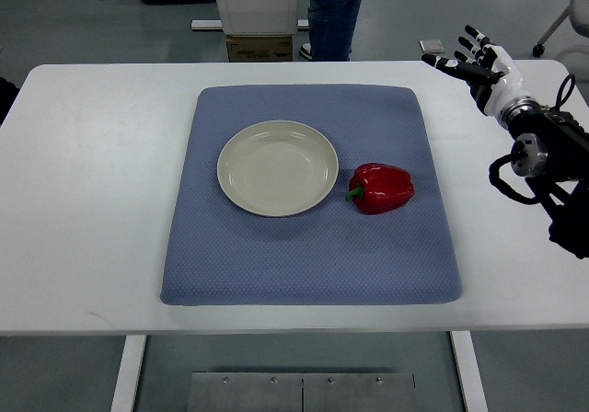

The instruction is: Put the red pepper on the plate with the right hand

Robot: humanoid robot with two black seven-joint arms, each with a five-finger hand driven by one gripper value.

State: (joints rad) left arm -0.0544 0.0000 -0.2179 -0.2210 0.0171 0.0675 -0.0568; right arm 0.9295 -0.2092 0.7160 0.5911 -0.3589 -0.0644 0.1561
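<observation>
A red pepper [381, 188] with a green stem lies on its side on a blue mat [311, 265], just right of a cream plate [277, 167]. The plate holds nothing. My right hand [469, 58] is up at the far right of the table, well behind and to the right of the pepper. Its fingers are spread and hold nothing. The left arm does not show.
The mat lies in the middle of a white table [92, 200]. A person's legs [333, 12] stand behind the table's far edge, next to a white cabinet [258, 3] and a cardboard box [259, 48].
</observation>
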